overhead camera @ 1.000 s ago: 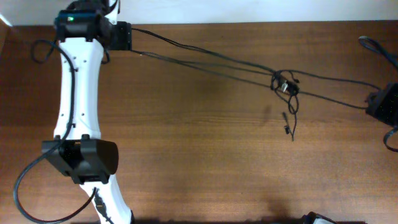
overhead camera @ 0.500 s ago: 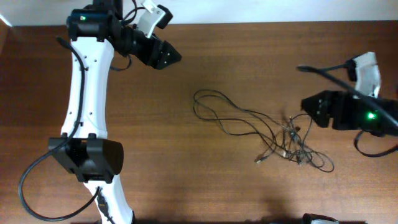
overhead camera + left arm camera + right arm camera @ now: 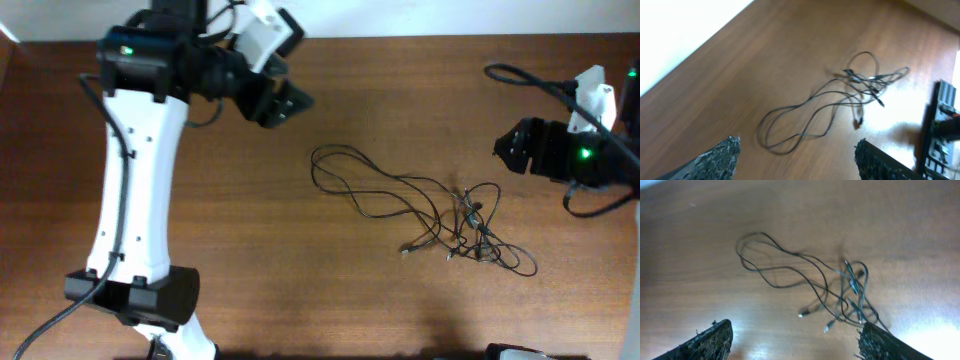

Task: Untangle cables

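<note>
I am looking at the thin black cables with small silvery plug ends (image 3: 467, 227), which are lying slack on the brown wooden bench (image 3: 300, 290). They are right of its middle, with the knotted clump (image 3: 852, 287) nearer the right edge and the slack trailing in long loops toward the centre. Nothing is gripping them, so I judge they are resting this way so the tangle can be read before a strand is picked.

The left end effector (image 3: 290, 104) is hanging wide and empty off the bench surface toward the far edge, just left of the middle and a little beyond the loops. Its white arm (image 3: 140, 170) is reaching up along the left edge and bending in at the wrist. The right end effector (image 3: 503, 150) is also gaping wide with nothing in it. It is hovering near the right edge, just beyond the clump and pointing toward it. Both wrist cameras are taking in the whole bundle between their fingers.
</note>
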`<state>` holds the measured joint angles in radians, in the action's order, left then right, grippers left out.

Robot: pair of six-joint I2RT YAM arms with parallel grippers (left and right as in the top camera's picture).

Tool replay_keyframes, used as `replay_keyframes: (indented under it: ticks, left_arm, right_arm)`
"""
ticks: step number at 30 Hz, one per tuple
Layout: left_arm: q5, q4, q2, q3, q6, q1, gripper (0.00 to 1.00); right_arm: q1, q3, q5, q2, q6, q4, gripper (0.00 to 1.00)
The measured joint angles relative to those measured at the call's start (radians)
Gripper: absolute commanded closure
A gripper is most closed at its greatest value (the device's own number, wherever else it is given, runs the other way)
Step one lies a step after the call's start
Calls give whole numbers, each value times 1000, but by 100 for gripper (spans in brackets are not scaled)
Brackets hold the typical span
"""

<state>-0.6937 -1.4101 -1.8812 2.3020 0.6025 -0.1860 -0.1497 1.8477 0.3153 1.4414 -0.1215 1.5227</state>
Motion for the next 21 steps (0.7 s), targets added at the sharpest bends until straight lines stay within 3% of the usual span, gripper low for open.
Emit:
replay_keyframes:
  ticks: [8, 11, 16, 21]
  left_arm:
    - [103, 18, -35, 0, 6, -252, 28]
    - [126, 53, -107, 0, -35, -288, 30]
    - [351, 125, -270, 0, -294, -286, 36]
    - [358, 175, -437, 0, -436, -265, 39]
  right_arm:
    - [0, 0, -150, 225, -40, 48, 18]
    - [0, 0, -188, 296, -40, 52, 18]
    - [0, -13, -244, 361, -39, 31, 20]
    - [2, -129, -244, 393, -33, -46, 30]
